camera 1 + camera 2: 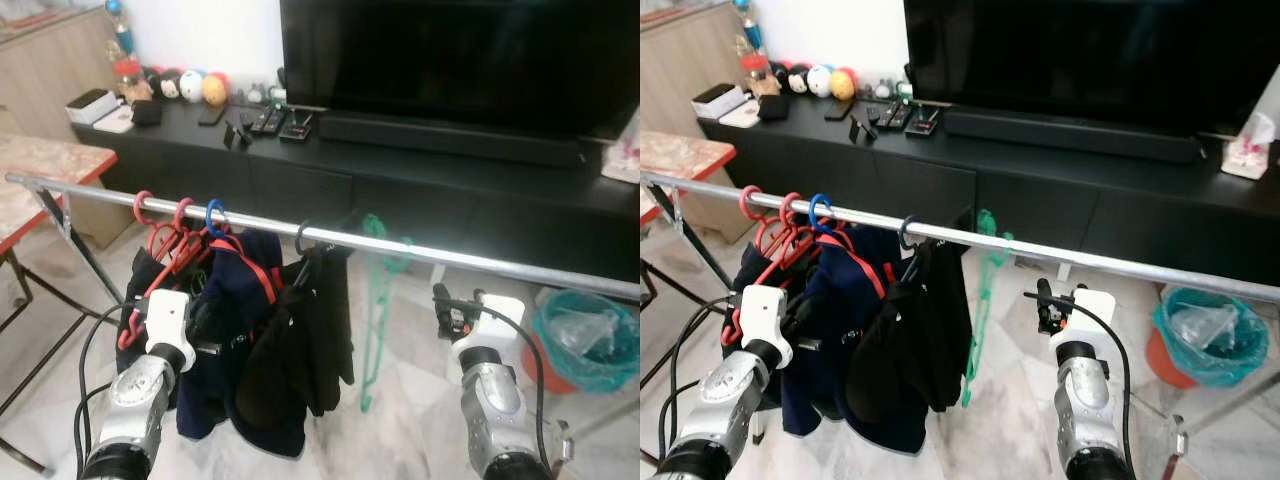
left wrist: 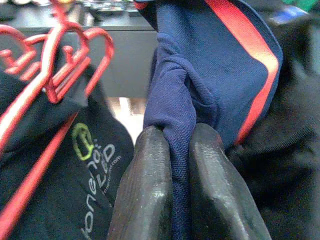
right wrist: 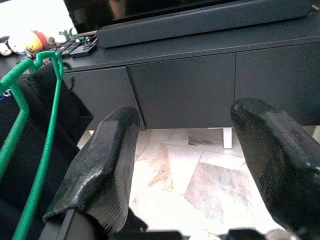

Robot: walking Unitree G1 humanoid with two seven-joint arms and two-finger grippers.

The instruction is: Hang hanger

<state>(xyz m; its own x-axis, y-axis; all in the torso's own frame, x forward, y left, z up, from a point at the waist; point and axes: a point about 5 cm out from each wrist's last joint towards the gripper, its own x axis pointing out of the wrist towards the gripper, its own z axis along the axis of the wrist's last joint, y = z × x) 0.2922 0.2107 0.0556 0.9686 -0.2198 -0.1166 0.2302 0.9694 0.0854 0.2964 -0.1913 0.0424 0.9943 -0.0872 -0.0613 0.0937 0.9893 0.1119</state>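
Green hanger [image 1: 378, 300] hangs on rail [image 1: 450, 256], centre frame. Right claw [image 3: 187, 165] spread apart, empty, lower right. Left claw [image 2: 172, 190] clamped on navy shirt [image 2: 200, 75], lower left. I'd release the cloth gently so the rail stays steady.

A home living room: television [image 1: 450, 55], black media cabinet [image 1: 400, 190], clothes rail [image 1: 330, 237].

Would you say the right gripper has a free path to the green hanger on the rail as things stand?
Probably yes: the right gripper is open and empty, and the green hanger hangs bare beside it on its left, with only open air between them.
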